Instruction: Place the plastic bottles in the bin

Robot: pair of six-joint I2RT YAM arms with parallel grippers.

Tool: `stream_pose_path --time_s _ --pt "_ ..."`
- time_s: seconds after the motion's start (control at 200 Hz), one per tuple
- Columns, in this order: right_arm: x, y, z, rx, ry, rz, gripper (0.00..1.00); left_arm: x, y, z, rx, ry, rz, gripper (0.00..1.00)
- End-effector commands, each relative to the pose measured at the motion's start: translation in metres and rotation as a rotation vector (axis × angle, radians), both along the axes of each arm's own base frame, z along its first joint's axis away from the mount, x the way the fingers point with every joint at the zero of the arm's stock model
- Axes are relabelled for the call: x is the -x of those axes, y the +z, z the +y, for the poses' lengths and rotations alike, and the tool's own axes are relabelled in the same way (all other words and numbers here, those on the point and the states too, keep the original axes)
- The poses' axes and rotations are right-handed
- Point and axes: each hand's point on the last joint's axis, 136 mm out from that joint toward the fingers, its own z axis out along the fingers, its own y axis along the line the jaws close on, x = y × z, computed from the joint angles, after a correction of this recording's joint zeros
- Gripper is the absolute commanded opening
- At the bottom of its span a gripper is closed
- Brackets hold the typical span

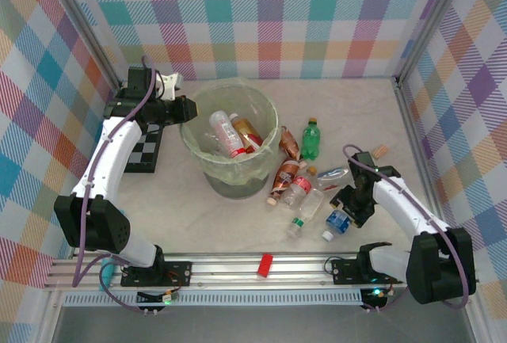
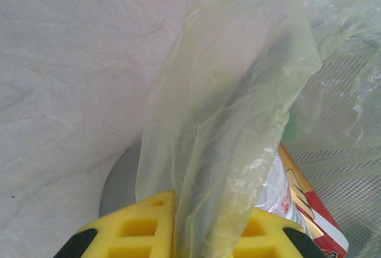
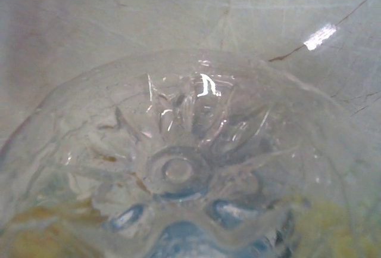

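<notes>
"Top external first: what is the bin (image 1: 192, 143) like?"

"Round, translucent, pale green, with a thin crinkled liner (image 1: 238, 88) folded over its rim. It stands mid-table, and at least two bottles (image 1: 226, 131) lie inside it, red on their labels. More lie in a loose heap just right of it on the pale marbled table (image 1: 182, 216): a green bottle (image 1: 310, 139), some brown, several clear."

"And the left gripper (image 1: 184, 110)?"

"At the bin's left rim. In the left wrist view its blocky yellow fingers (image 2: 140, 228) sit either side of a glossy fold of liner (image 2: 226, 121), with fine mesh at the right. The tips are in view at the bottom of the frame, but I cannot tell whether it pinches the fold or merely straddles it."

"Right side?"

"The right gripper (image 1: 348, 199) is low over the heap's right end. Its wrist view is very close on a clear bottle (image 3: 178, 171), the moulded star-shaped base facing the lens. Yellowish blurs in the bottom corners may be its fingers. Whether it grasps the bottle, I cannot tell."
</notes>
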Motion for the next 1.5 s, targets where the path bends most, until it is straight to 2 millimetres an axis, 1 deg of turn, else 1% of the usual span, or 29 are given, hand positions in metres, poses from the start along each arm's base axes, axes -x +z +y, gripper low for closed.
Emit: stream_pose_path --time_s 0.0,0.115,0.19,0.21,0.22,0.32,0.4,0.495,0.6,0.685,0.77,0.88,0.925,0.935,1.035,1.13,1.23,1.3,1.39,1.495 --pt "-0.010 0.028 -0.002 0.004 0.021 -0.056 0.63 0.006 -0.004 -0.001 0.031 0.005 0.043 0.16" --pt "-0.027 0.060 0.000 -0.003 0.055 -0.140 0.61 0.006 -0.004 0.000 0.031 0.005 0.043 0.16" --pt "-0.045 0.092 0.003 -0.002 0.105 -0.242 0.58 0.006 -0.005 -0.001 0.033 0.005 0.045 0.16" --pt "-0.047 0.098 0.001 0.007 0.115 -0.256 0.58 0.005 -0.005 -0.001 0.033 0.005 0.046 0.16" --pt "-0.050 0.105 0.001 0.010 0.119 -0.274 0.57 0.005 -0.005 -0.001 0.033 0.006 0.045 0.16" --pt "-0.067 0.147 -0.003 0.054 0.168 -0.373 0.56 0.006 -0.006 0.000 0.030 0.008 0.048 0.16" --pt "-0.082 0.179 -0.002 0.067 0.198 -0.455 0.56 0.005 -0.006 0.000 0.027 0.009 0.047 0.16" --pt "-0.101 0.213 0.001 0.084 0.237 -0.550 0.55 0.005 -0.007 -0.002 0.031 0.001 0.050 0.16" --pt "-0.120 0.244 0.010 0.092 0.280 -0.641 0.54 0.005 -0.010 -0.004 0.038 -0.010 0.057 0.16" --pt "-0.136 0.268 0.026 0.071 0.318 -0.715 0.53 0.006 -0.012 -0.006 0.031 -0.017 0.061 0.16" --pt "-0.151 0.294 0.046 0.053 0.369 -0.794 0.52 0.006 -0.012 -0.007 0.029 -0.026 0.060 0.16" --pt "-0.171 0.327 0.078 0.014 0.430 -0.902 0.52 0.007 -0.011 -0.011 0.042 -0.045 0.057 0.16" --pt "-0.179 0.341 0.095 -0.016 0.455 -0.953 0.52 0.006 -0.011 -0.012 0.045 -0.047 0.057 0.16" --pt "-0.180 0.343 0.096 -0.019 0.456 -0.961 0.52 0.007 -0.012 -0.012 0.045 -0.048 0.057 0.16" --pt "-0.193 0.372 0.132 -0.094 0.503 -1.050 0.51 0.007 -0.014 -0.011 0.035 -0.051 0.058 0.16" --pt "-0.199 0.389 0.170 -0.154 0.572 -1.095 0.51 0.007 -0.016 -0.012 0.034 -0.052 0.067 0.16" --pt "-0.200 0.394 0.211 -0.210 0.648 -1.110 0.51 0.007 -0.018 -0.011 0.026 -0.053 0.070 0.16" --pt "-0.201 0.394 0.233 -0.252 0.676 -1.118 0.51 0.008 -0.018 -0.011 0.022 -0.053 0.068 0.16" --pt "-0.197 0.386 0.262 -0.307 0.722 -1.107 0.51 0.008 -0.018 -0.013 0.028 -0.060 0.066 0.16" --pt "-0.189 0.361 0.294 -0.330 0.804 -1.036 0.51 0.007 -0.019 -0.012 0.024 -0.057 0.071 0.16"
